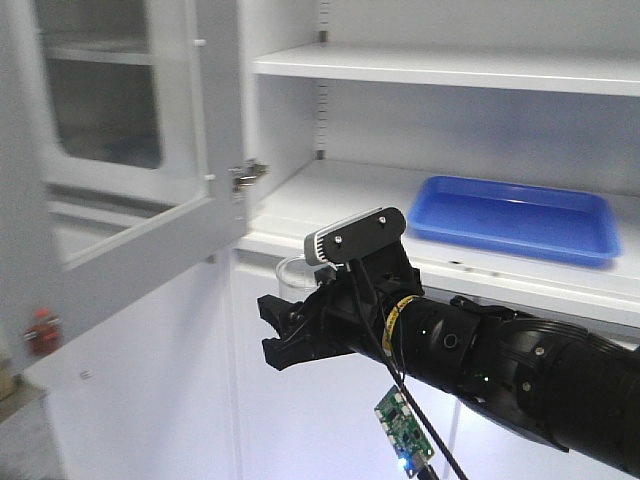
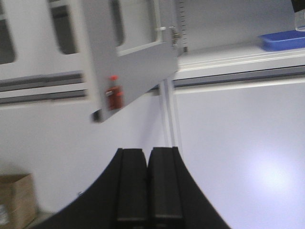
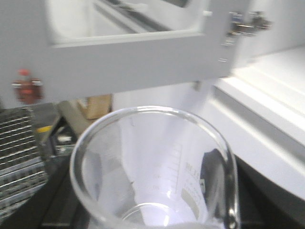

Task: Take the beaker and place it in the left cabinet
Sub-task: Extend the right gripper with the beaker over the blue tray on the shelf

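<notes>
The clear glass beaker (image 3: 152,167) with white graduation marks fills the lower half of the right wrist view, mouth toward the camera. A dark finger (image 3: 215,164) shows through its wall. In the front view my right gripper (image 1: 280,325) is shut on the beaker (image 1: 292,272), held in the air just in front of and below the left cabinet's lower shelf (image 1: 330,200). My left gripper (image 2: 148,162) is shut with nothing between its fingers, pointing at the white lower cabinet front.
The cabinet's glazed door (image 1: 130,200) stands open to the left, a red tag (image 1: 42,330) on it. A blue tray (image 1: 515,215) lies on the lower shelf at the right. A cardboard box (image 2: 16,200) sits low at the left. A circuit board (image 1: 403,430) hangs under my right arm.
</notes>
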